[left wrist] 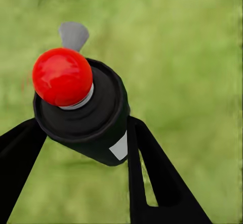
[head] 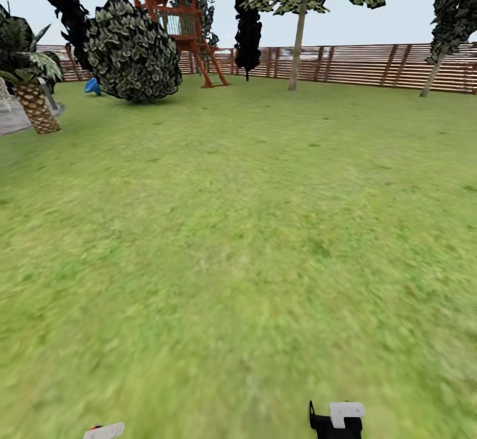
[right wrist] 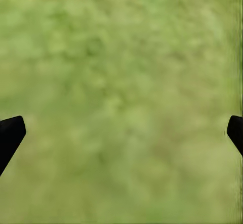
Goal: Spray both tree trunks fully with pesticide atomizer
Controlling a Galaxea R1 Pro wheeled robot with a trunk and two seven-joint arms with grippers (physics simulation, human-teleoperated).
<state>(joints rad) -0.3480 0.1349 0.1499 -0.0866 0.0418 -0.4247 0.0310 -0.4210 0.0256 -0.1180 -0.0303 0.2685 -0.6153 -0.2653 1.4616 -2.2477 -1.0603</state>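
The spray bottle point(left wrist: 88, 112) sits clamped between the left gripper point(left wrist: 83, 133) fingers, carried low over the lawn point(head: 238, 240) so it is ready for the distant tree trunks point(head: 297, 48) by the fence point(head: 358, 63), while the right gripper point(right wrist: 121, 133) hangs spread wide, holding nothing.

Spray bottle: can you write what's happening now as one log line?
left pincer: shut on spray bottle | right pincer: open, over lawn | tree trunk: far ahead
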